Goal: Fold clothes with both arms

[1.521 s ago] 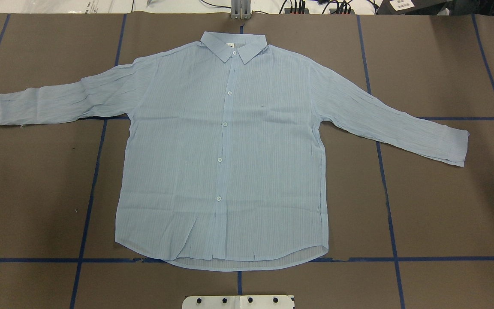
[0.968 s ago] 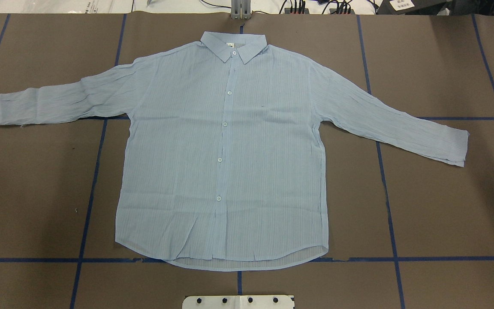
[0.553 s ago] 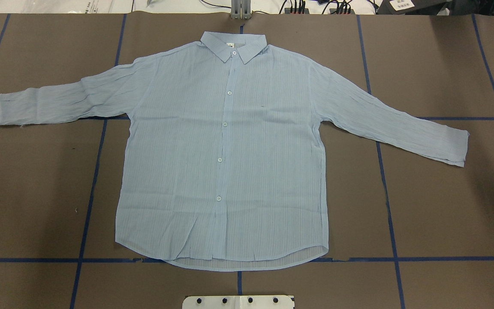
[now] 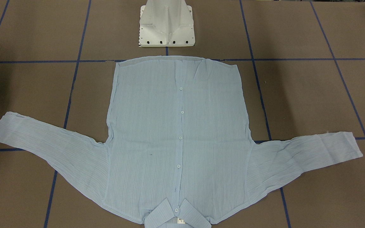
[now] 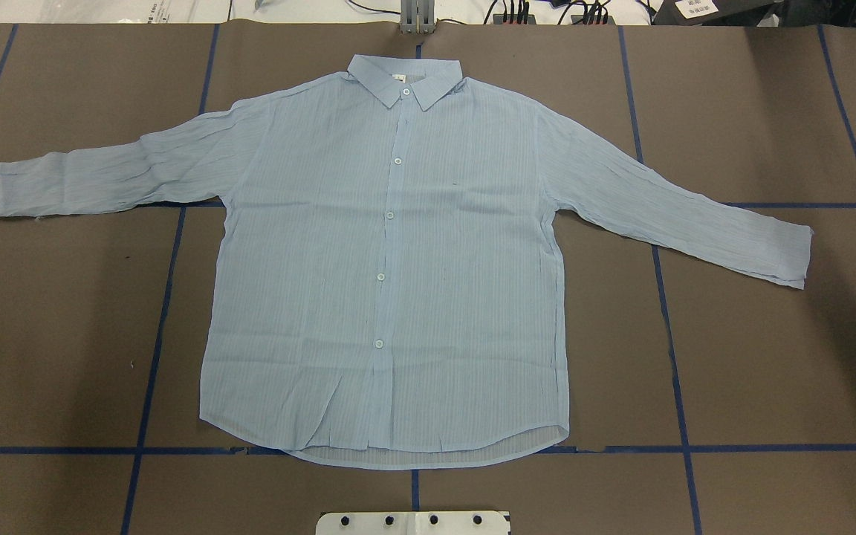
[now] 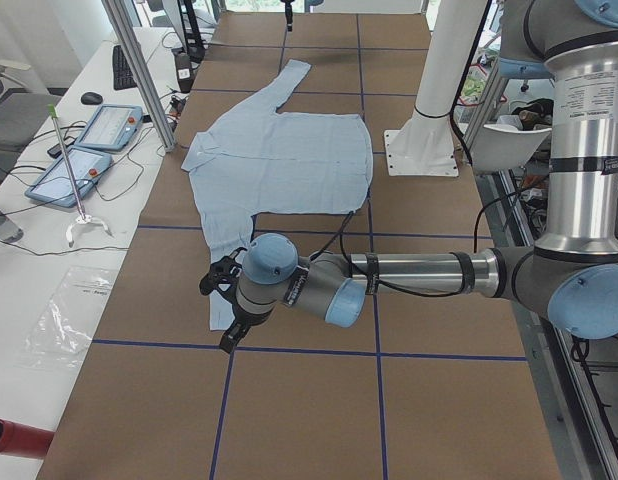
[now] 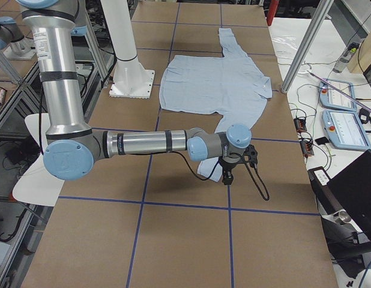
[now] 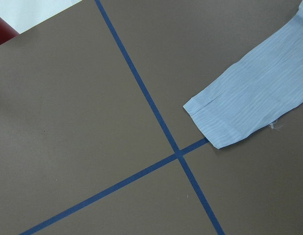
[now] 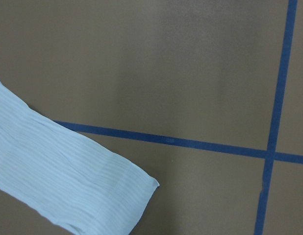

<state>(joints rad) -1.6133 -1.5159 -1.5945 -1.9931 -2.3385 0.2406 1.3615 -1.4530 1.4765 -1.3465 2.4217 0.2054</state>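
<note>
Flat shirt (image 5: 398,260), sleeves spread left-right. Left gripper (image 6: 224,305) by left cuff (image 8: 225,122), right gripper (image 7: 235,162) by right cuff (image 9: 107,196); cannot tell whether either gripper is apart or together.

Bright, even light — soft shadows on the table (image 5: 770,357), focus sharp.

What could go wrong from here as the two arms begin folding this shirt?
1. The shirt is thin and flat on the table; jaws could catch only one layer of a cuff, or none.
2. The sleeves lie unevenly: the left-side sleeve runs nearly straight out, the right-side sleeve slants toward the robot, so mirrored folds may end lopsided.
</note>
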